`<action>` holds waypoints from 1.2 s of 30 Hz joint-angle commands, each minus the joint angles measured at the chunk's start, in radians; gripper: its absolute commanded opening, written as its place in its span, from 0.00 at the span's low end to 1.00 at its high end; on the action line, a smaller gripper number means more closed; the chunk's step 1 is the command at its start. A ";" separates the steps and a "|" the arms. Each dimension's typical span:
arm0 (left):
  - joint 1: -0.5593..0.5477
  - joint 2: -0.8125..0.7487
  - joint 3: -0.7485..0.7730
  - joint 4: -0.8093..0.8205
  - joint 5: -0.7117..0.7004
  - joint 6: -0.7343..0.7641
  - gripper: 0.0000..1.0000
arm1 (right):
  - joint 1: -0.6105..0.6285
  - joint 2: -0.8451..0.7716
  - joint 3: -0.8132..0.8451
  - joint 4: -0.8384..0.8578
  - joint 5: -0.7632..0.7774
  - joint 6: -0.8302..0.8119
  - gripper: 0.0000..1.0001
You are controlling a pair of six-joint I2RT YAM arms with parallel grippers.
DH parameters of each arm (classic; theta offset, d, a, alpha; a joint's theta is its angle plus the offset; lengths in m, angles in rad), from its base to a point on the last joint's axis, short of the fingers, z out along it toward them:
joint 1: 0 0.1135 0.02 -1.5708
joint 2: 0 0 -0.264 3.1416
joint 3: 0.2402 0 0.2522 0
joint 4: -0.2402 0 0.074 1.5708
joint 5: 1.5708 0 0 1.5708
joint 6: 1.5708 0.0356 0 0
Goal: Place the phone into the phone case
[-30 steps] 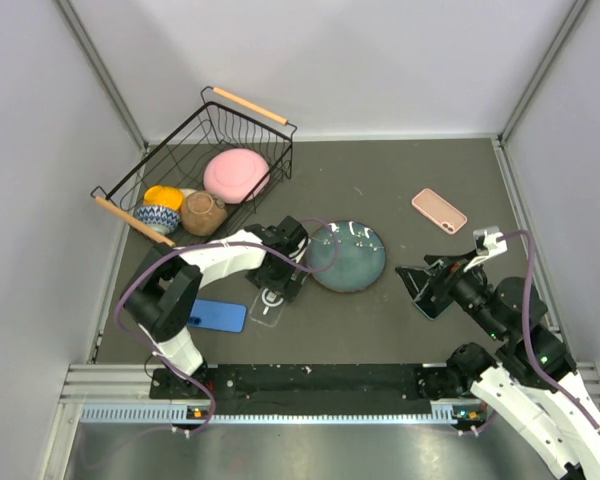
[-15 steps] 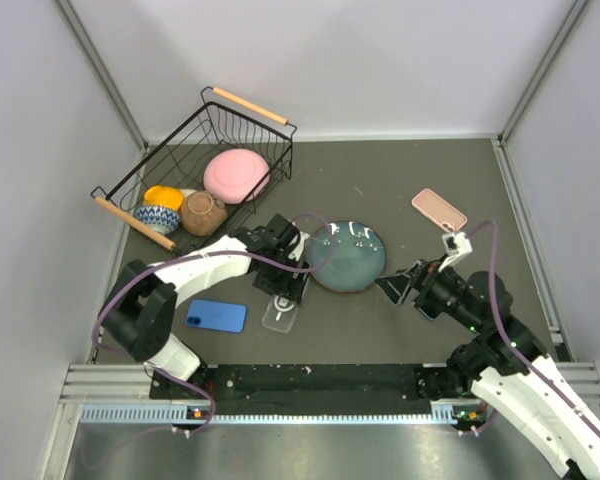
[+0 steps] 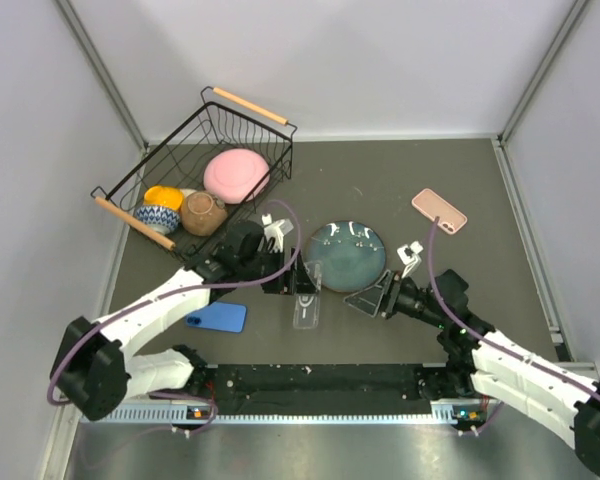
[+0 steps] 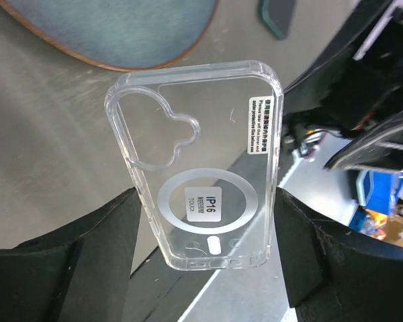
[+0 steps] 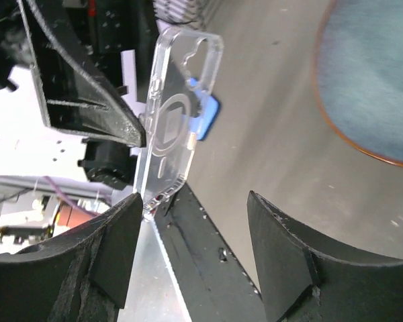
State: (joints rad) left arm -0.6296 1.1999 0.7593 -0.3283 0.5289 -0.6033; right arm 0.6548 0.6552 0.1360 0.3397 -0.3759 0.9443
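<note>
The left gripper [image 4: 205, 221] has its fingers [image 4: 111, 231] pressed against the two long edges of the clear phone case [image 4: 201, 121]. They pinch it near the bottom end, so the camera cut-out end sticks out beyond the fingertips. The case is off the table [image 3: 380, 180] and tilted, so from above its face shows but looks narrowed. The right gripper [image 5: 195, 201] faces it from the other side with its fingers [image 5: 285, 255] partly open and nothing between them. The case's lower corner is still a short way from the fingertips. The case hangs just in front of the near rim of the dark blue-green plate [image 3: 347, 256]. The blue phone [image 3: 218, 316] lies flat on the table to the left of the case, close to the left arm and apart from both grippers. A pink phone [image 3: 439, 210] lies flat well off to the right, beyond the right arm. A wire basket [image 3: 280, 150] with bowls in it stands at the back left.
</note>
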 commanded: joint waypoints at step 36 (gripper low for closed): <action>0.033 -0.284 0.027 -0.239 -0.583 -0.246 0.99 | 0.289 0.428 0.430 -0.264 0.204 -0.270 0.00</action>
State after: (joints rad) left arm -0.6209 0.9535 0.7063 -0.3405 0.2081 -0.7948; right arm 0.9287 1.0634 0.4126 0.3889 -0.2817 0.8707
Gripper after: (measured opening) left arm 0.986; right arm 0.030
